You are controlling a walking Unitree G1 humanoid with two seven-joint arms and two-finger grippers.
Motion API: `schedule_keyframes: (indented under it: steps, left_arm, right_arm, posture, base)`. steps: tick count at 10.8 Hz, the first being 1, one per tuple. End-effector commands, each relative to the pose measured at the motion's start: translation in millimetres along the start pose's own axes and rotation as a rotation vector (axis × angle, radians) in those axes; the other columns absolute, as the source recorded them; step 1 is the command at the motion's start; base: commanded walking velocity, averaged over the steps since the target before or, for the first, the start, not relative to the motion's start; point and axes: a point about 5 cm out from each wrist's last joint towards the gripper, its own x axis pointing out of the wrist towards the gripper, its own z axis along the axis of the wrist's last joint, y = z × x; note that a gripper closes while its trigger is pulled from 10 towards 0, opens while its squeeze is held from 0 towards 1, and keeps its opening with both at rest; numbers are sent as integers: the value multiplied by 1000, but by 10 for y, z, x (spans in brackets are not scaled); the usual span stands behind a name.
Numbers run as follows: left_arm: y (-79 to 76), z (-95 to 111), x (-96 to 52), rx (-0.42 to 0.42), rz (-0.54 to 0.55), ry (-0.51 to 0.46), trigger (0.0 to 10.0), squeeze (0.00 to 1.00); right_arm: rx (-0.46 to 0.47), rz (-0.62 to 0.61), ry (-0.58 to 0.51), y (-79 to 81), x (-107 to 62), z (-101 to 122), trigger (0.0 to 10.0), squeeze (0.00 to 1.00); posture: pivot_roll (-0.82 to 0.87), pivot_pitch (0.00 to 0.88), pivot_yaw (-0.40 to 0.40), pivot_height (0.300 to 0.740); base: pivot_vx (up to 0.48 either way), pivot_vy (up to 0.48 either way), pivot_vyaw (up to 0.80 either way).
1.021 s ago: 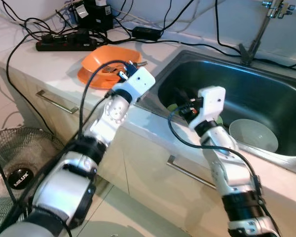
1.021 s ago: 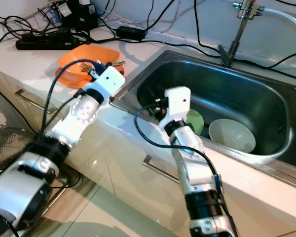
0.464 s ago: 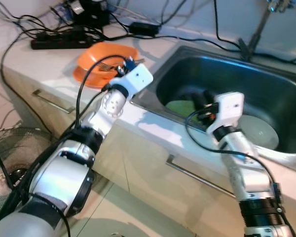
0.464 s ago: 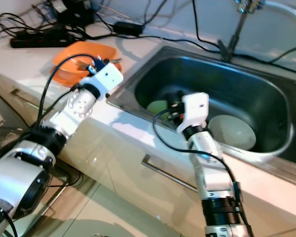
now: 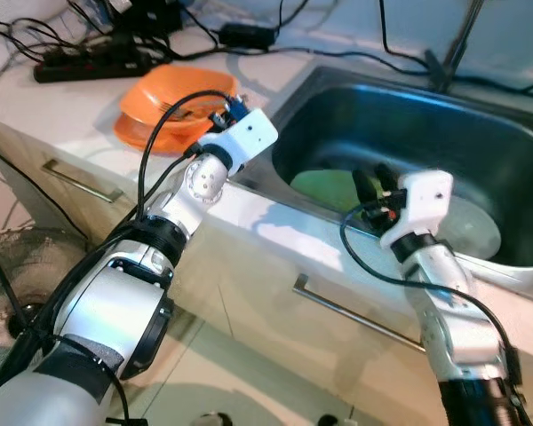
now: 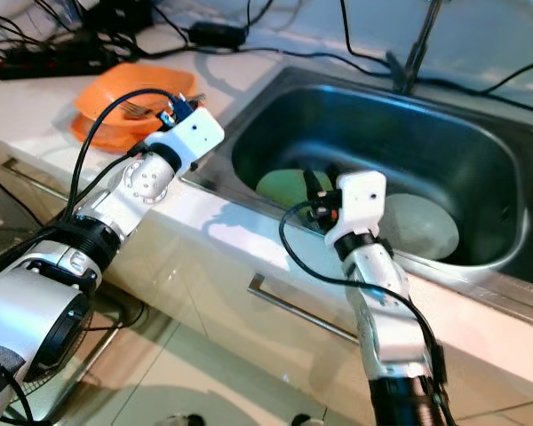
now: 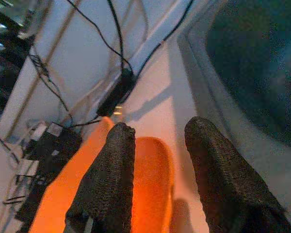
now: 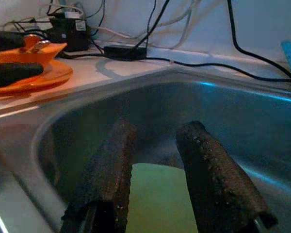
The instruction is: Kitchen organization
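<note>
Right gripper over sink, left gripper at orange plates.
Right gripper [image 5: 370, 180] has moved further along the sink [image 5: 480, 133] since a second ago, fingers [image 8: 208, 179] apart, empty, over the green plate [image 5: 324, 188] (white bowl [image 5: 471, 232] just beside). Left gripper [image 7: 157, 145] stays above the orange plates [image 5: 151, 102] on the table [image 5: 80, 111], fingers parted, holding nothing.
</note>
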Motion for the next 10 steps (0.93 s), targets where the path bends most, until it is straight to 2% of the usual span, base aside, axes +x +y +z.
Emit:
schedule_keyframes:
  steps: [1, 6, 8, 10]
  left_arm:
    - [99, 78, 41, 13, 34, -19, 10000, 0]
    - [187, 107, 62, 18, 64, -21, 10000, 0]
    - [88, 120, 48, 37, 4, -46, 10000, 0]
    - [97, 182, 59, 64, -18, -78, 10000, 0]
  right_arm:
    - [12, -10, -2, -4, -44, 28, 10000, 0]
    - [15, -31, 26, -22, -133, 33, 10000, 0]
    - [13, -37, 31, -37, -115, 32, 10000, 0]
    - [16, -35, 31, -26, -91, 28, 10000, 0]
  posture:
    - [18, 246, 43, 740]
    - [6, 254, 34, 740]
    - [15, 245, 35, 740]
    - [23, 243, 35, 740]
  base:
    - [0, 0, 0]
    - [0, 0, 0]
    - [0, 0, 0]
    - [0, 0, 0]
